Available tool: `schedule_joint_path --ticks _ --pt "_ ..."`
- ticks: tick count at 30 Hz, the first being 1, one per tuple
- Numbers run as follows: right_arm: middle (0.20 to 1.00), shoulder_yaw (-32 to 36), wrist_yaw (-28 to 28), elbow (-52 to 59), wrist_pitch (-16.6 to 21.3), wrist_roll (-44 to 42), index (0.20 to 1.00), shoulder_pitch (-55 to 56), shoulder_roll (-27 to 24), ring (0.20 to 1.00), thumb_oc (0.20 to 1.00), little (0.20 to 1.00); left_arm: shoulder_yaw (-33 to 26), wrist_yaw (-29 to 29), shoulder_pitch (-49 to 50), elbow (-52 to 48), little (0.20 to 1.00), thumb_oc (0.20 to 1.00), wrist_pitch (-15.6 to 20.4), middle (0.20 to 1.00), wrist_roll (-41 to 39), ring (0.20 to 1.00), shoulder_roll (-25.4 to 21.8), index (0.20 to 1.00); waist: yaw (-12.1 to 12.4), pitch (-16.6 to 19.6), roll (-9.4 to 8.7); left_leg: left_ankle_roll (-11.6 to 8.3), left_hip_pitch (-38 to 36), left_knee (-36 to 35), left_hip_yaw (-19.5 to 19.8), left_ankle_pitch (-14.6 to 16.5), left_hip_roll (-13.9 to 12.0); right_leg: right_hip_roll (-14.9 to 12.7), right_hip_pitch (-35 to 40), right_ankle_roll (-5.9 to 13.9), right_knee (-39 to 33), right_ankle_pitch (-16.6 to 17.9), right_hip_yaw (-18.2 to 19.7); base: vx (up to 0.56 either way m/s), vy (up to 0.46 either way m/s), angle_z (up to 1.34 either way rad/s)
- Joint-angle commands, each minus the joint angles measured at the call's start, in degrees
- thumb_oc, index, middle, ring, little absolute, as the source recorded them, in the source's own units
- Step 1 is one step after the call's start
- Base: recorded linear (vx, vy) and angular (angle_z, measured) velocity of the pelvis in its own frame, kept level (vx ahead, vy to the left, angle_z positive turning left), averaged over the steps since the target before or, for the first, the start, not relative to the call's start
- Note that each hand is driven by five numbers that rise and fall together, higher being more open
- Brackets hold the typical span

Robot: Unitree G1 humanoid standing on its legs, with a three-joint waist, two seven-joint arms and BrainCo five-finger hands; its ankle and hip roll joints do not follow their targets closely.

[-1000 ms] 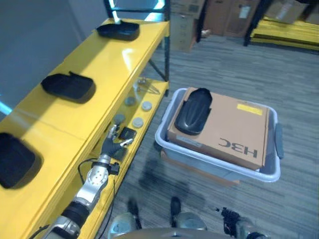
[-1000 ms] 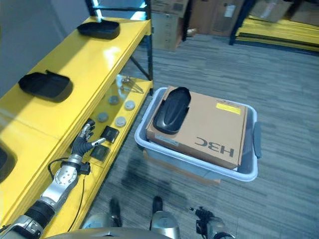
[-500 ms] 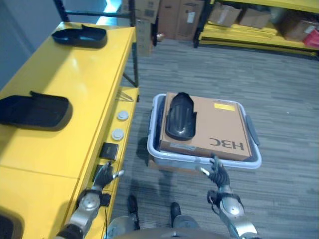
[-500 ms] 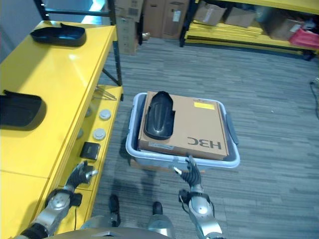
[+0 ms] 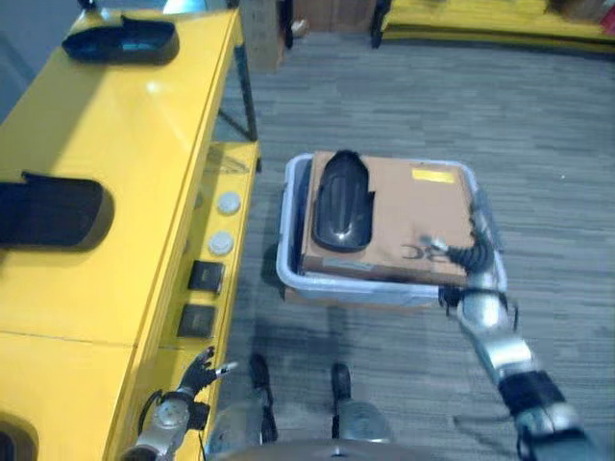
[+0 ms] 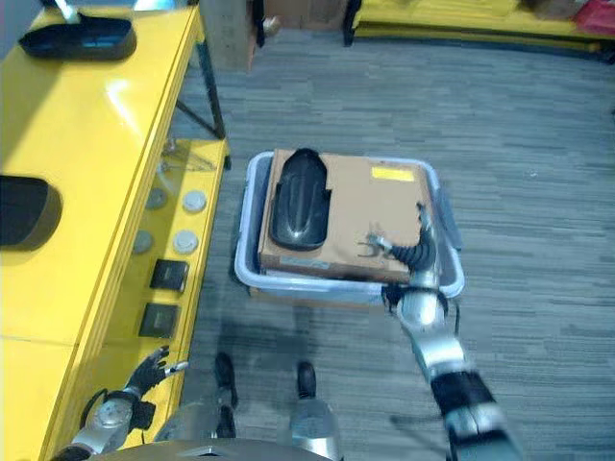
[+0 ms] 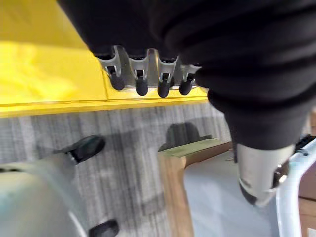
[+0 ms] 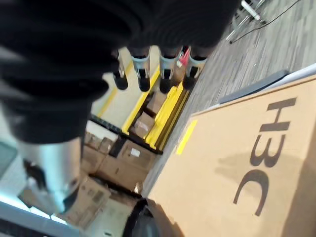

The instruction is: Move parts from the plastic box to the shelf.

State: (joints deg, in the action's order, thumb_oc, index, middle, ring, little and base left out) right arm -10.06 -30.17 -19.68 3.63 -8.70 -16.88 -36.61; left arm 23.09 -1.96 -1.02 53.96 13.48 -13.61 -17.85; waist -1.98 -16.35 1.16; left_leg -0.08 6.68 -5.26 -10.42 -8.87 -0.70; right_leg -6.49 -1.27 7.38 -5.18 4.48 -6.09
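A grey plastic box [image 5: 332, 286] stands on the carpet right of the yellow shelf [image 5: 144, 144]. A brown cardboard box [image 5: 413, 216] lies in it, and a black moulded part [image 5: 343, 202] rests on the cardboard's left side. My right hand [image 5: 459, 257] hovers over the box's near right corner, open, fingers straight above the cardboard [image 8: 237, 163], holding nothing. The black part [image 8: 148, 222] lies left of its fingers. My left hand [image 5: 199, 370] hangs low by the shelf's front edge, open and holding nothing, fingers [image 7: 148, 84] relaxed.
Three more black parts [image 5: 120, 38] [image 5: 48, 211] lie on the shelf top. On the lower shelf level are round discs [image 5: 228, 203] and small black squares [image 5: 206, 277]. A shelf post [image 5: 248, 86] stands left of the box. Yellow racking [image 5: 480, 14] runs along the far side.
The camera has shifted. My right hand has risen from in front of the box to above its near right corner. My left hand has dropped lower beside the shelf.
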Motion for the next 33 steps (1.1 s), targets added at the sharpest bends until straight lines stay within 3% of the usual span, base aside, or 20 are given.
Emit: schedule_joint_path --ticks 1,11,19,23,26,27,28,29,30,31,33 --pt "1.000 -1.10 -4.37 -0.91 -1.74 -2.19 1.000 -9.00 -2.75 1.000 1.000 1.000 0.79 0.72 -5.07 2.09 1.000 1.000 1.17 1.000 0.34 1.000 -1.56 1.000 3.05 -3.01 -0.43 0.23 -1.25 0.26 4.74 8.14 0.88 -0.23 -1.12 -0.66 0.23 -1.97 -2.43 -0.06 -0.052 0.24" --pt "1.000 -2.94 -6.20 -15.34 -4.09 -4.66 1.000 -23.28 -6.20 1.000 1.000 1.000 4.73 1.58 -8.84 1.69 1.000 1.000 2.81 1.000 -1.13 1.000 -1.15 1.000 6.37 -6.37 0.90 -0.63 2.75 0.26 8.43 6.32 1.17 -0.73 -3.90 -0.95 0.60 -1.65 -5.07 -0.01 -0.016 0.25" --pt "1.000 -5.37 -7.73 -23.36 -11.45 -5.08 1.000 -27.76 -5.98 1.000 1.000 1.000 6.16 0.64 -11.69 -0.21 1.000 1.000 2.76 1.000 -3.85 1.000 -1.15 1.000 7.30 -8.18 1.53 -1.10 4.37 0.26 9.39 5.71 1.14 -1.30 -5.72 -0.77 1.48 -1.44 -6.38 0.00 0.009 0.14" --pt "1.000 -7.05 -5.88 -27.33 -13.41 -5.23 1.000 -28.07 -5.45 1.000 1.000 1.000 6.32 0.26 -12.39 -0.97 1.000 1.000 2.42 1.000 -5.05 1.000 -1.36 1.000 7.61 -8.90 1.82 -1.15 4.76 0.26 9.47 5.56 1.12 -1.59 -6.26 -0.76 1.94 -1.44 -6.84 0.00 0.002 0.02" --pt "1.000 -8.54 -2.72 -30.49 -17.54 -3.71 1.000 -28.38 -5.12 1.000 1.000 1.000 5.94 0.18 -12.83 -0.98 1.000 1.000 1.31 1.000 -7.25 1.000 -1.28 1.000 7.72 -9.57 2.06 -1.40 5.16 0.26 9.38 5.33 1.20 -1.84 -6.73 -0.64 1.98 -1.23 -7.17 0.00 0.011 0.00" --pt "0.677 -9.37 -1.17 -32.81 -19.34 -3.86 0.677 -28.56 -4.81 0.677 0.677 0.677 5.72 0.26 -13.03 -0.61 1.000 1.000 1.19 1.000 -8.02 1.000 -1.30 1.000 7.96 -9.81 2.11 -1.44 5.25 0.26 9.44 5.29 1.23 -1.97 -6.79 -0.59 2.01 -1.20 -7.41 0.00 0.000 0.00" --pt "0.573 -9.48 -0.98 -33.06 -19.44 -3.79 0.573 -28.63 -4.78 0.573 0.573 0.573 5.68 0.29 -13.06 -0.56 1.000 1.000 1.17 1.000 -8.07 1.000 -1.30 1.000 7.96 -9.84 2.11 -1.45 5.26 0.26 9.45 5.29 1.23 -1.99 -6.79 -0.58 2.02 -1.20 -7.44 0.00 0.000 0.00" --pt "0.363 -10.48 1.95 -35.70 -21.67 -3.61 0.363 -28.63 -4.44 0.363 0.363 0.363 5.45 0.25 -13.34 -0.56 1.000 1.000 0.79 1.000 -8.45 1.000 -1.36 1.000 8.30 -10.03 2.12 -1.47 5.43 0.26 9.43 5.19 1.24 -2.10 -6.82 -0.56 1.97 -1.11 -7.79 -0.01 -0.016 0.05" --pt "0.354 -10.60 2.12 -36.06 -21.60 -3.52 0.354 -28.67 -4.41 0.354 0.354 0.354 5.40 0.25 -13.38 -0.61 1.000 1.000 0.70 1.000 -8.43 1.000 -1.38 1.000 8.31 -10.05 2.12 -1.47 5.47 0.26 9.45 5.18 1.24 -2.10 -6.83 -0.55 1.95 -1.09 -7.84 -0.03 -0.051 0.08" --pt "0.200 -11.47 4.49 -39.46 -22.48 -2.84 0.200 -28.59 -4.30 0.200 0.200 0.200 5.22 0.30 -13.61 -0.59 1.000 1.000 0.47 1.000 -8.44 1.000 -1.57 1.000 8.78 -10.23 2.10 -1.48 5.64 0.26 9.58 5.05 1.22 -2.22 -6.80 -0.51 1.87 -0.97 -8.33 -0.03 -0.062 0.12" --pt "0.200 -11.89 6.51 -42.65 -23.42 -3.29 0.200 -28.86 -4.32 0.200 0.200 0.200 5.24 0.53 -13.56 -0.33 1.000 1.000 0.72 1.000 -9.09 1.000 -1.74 1.000 9.21 -10.30 2.16 -1.50 5.70 0.26 9.82 4.97 1.20 -2.27 -6.72 -0.52 1.87 -0.97 -8.78 -0.03 -0.065 0.16"
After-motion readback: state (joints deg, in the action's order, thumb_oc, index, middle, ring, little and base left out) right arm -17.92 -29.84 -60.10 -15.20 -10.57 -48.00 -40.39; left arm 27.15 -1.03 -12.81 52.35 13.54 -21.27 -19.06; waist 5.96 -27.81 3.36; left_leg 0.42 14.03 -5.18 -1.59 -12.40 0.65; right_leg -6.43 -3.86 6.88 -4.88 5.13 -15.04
